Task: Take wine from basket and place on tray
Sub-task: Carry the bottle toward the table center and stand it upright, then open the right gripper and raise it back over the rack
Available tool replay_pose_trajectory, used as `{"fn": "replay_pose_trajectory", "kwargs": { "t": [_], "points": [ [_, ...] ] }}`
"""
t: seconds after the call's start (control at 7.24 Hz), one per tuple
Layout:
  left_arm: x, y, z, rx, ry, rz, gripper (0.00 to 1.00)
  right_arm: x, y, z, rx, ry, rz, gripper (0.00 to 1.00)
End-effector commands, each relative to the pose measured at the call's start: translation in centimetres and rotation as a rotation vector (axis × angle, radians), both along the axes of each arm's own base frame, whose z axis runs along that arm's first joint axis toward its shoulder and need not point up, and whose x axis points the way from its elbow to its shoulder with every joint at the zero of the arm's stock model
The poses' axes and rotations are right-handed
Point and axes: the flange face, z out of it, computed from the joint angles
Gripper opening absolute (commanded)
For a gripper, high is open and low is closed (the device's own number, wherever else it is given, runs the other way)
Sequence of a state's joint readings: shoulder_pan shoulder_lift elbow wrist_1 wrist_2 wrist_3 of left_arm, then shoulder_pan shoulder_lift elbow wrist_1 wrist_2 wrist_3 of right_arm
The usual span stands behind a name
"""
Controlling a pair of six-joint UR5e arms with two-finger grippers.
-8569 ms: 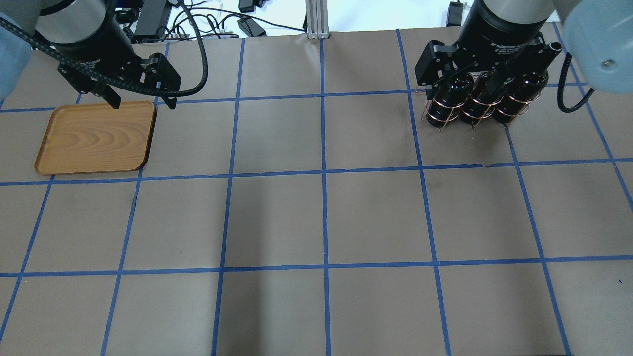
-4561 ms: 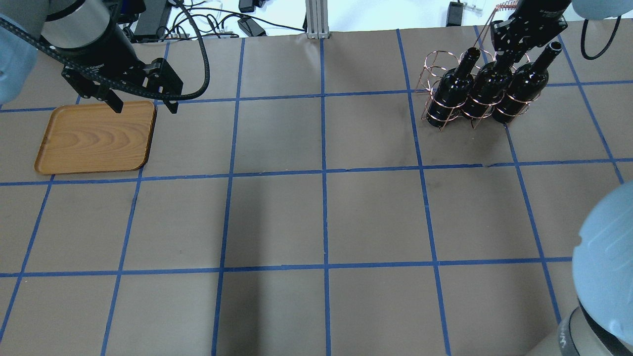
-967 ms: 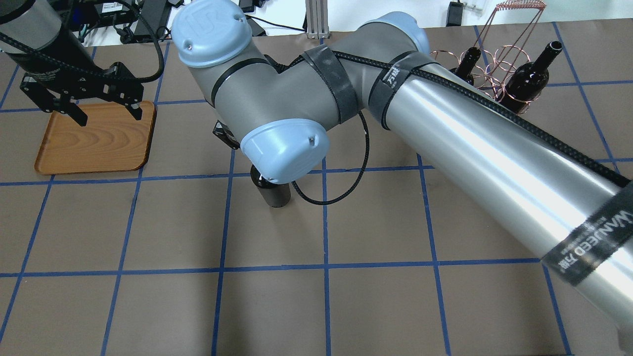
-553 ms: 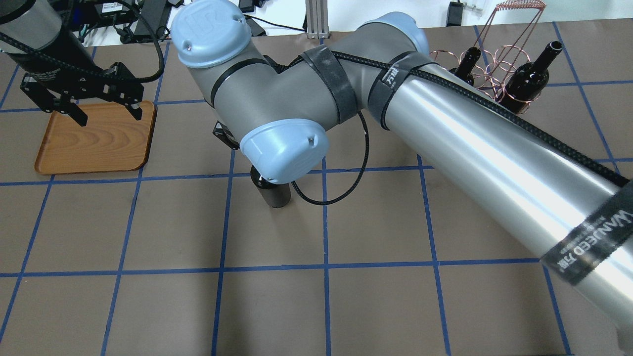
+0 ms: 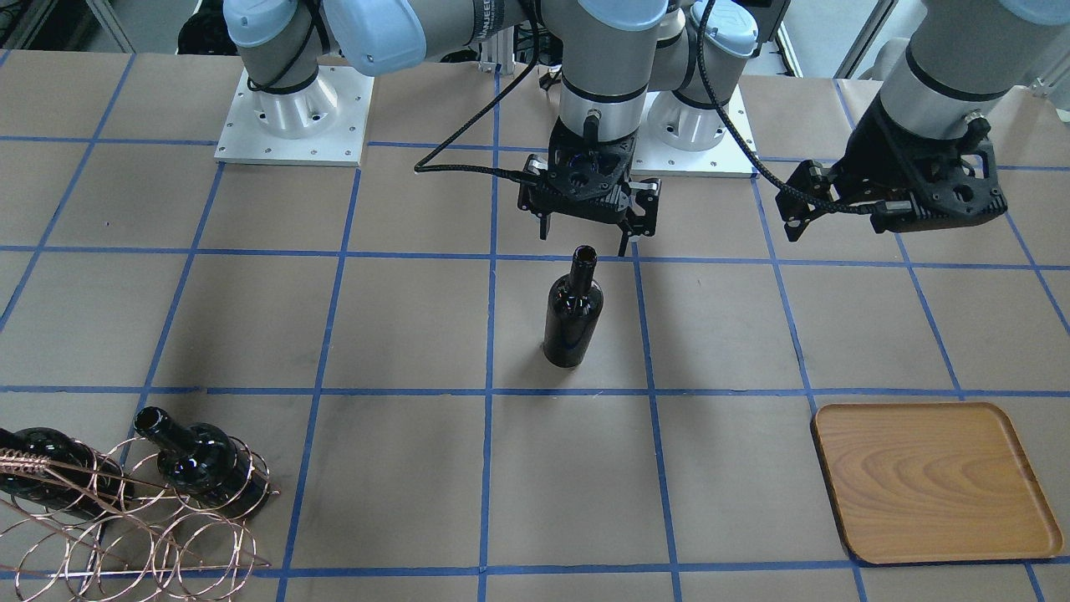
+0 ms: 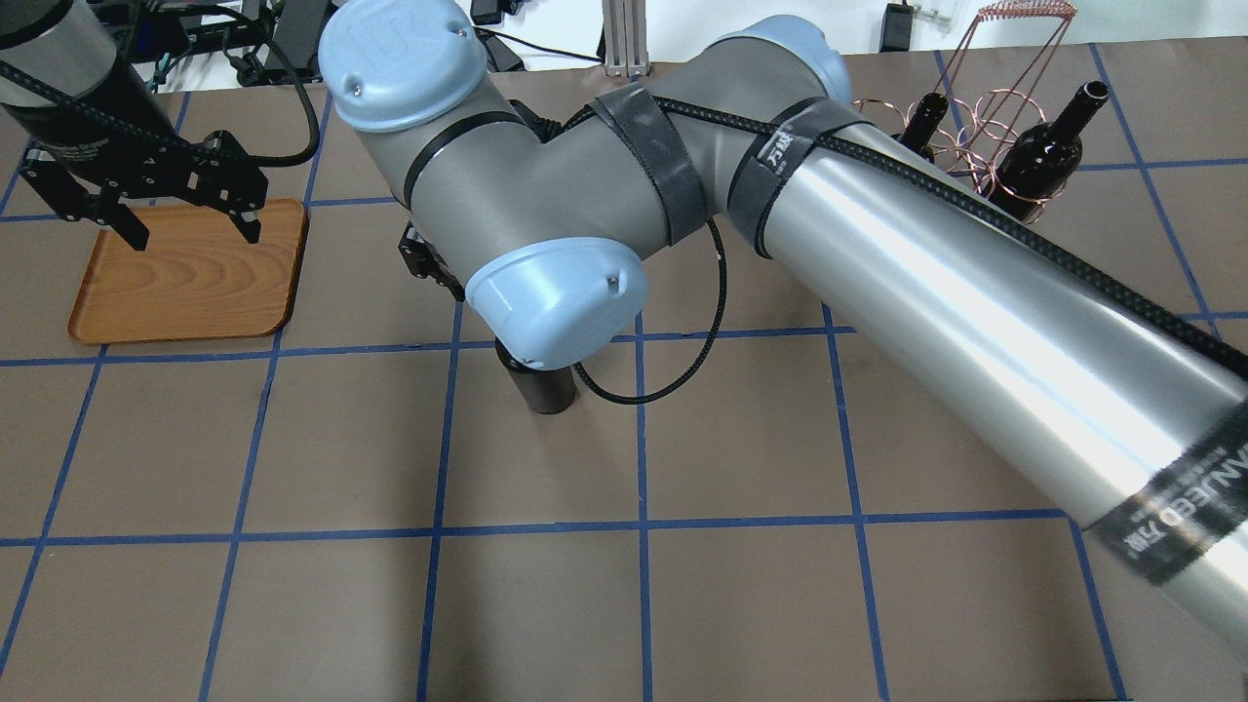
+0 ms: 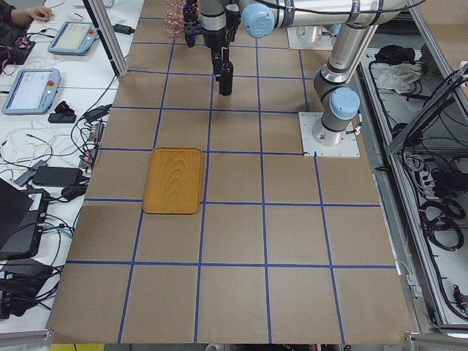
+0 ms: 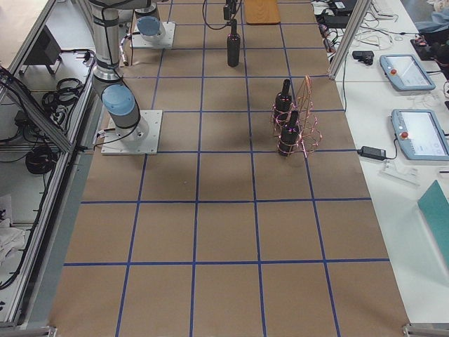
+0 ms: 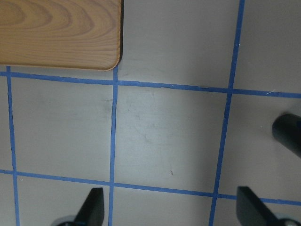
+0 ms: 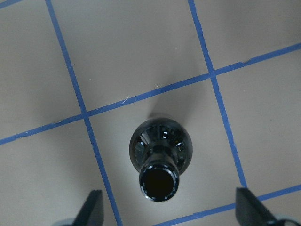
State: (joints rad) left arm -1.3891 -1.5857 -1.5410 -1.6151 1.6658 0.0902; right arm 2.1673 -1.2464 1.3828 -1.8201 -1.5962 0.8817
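Note:
One wine bottle (image 5: 573,313) stands upright near the middle of the table, free of any grip; it also shows in the right wrist view (image 10: 161,157). My right gripper (image 5: 583,241) is open just above and behind its mouth, with the fingertips (image 10: 91,209) wide apart. The copper wire basket (image 5: 125,527) at the table's far side holds two more bottles (image 5: 201,460). The wooden tray (image 6: 185,278) lies empty on my left. My left gripper (image 6: 190,226) is open and empty high above the table, short of the tray's near edge.
Blue tape lines grid the brown table. My right arm (image 6: 877,273) stretches across the table from right to centre. The bottle's base (image 9: 288,134) shows at the right edge of the left wrist view, about one grid square from the tray corner (image 9: 113,56).
The middle bottle has gone from the basket to the table's centre with my right arm. In the last second the right wrist has shifted slightly and the left gripper has edged left.

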Motion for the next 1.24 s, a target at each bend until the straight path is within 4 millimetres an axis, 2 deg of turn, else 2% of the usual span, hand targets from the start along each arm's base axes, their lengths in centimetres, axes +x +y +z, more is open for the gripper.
{"fn": "replay_pose_trajectory", "kwargs": {
  "t": [0.0,0.28,0.55,0.69,0.83,1.11],
  "points": [
    [-0.1,-0.2,-0.1,-0.004,-0.003,0.005,1.00,-5.6,-1.6,3.1,0.006,0.026,0.066,1.00],
    [-0.9,-0.8,-0.3,-0.028,0.003,-0.022,1.00,-15.4,-4.6,6.6,0.028,0.046,0.113,1.00],
    [-7.1,-0.9,0.0,-0.095,0.064,-0.109,1.00,-24.8,-6.5,8.6,0.067,0.065,0.197,1.00],
    [-9.6,-0.5,-0.1,-0.102,0.065,-0.157,1.00,-28.5,-6.7,9.7,0.066,0.070,0.244,1.00],
    [-11.9,0.5,-0.3,-0.099,0.069,-0.148,1.00,-31.1,-7.0,10.2,0.061,0.069,0.263,1.00],
    [-16.2,1.2,-1.9,-0.072,0.091,-0.150,1.00,-31.5,-6.7,10.8,0.046,0.068,0.263,1.00]
  ]
}}
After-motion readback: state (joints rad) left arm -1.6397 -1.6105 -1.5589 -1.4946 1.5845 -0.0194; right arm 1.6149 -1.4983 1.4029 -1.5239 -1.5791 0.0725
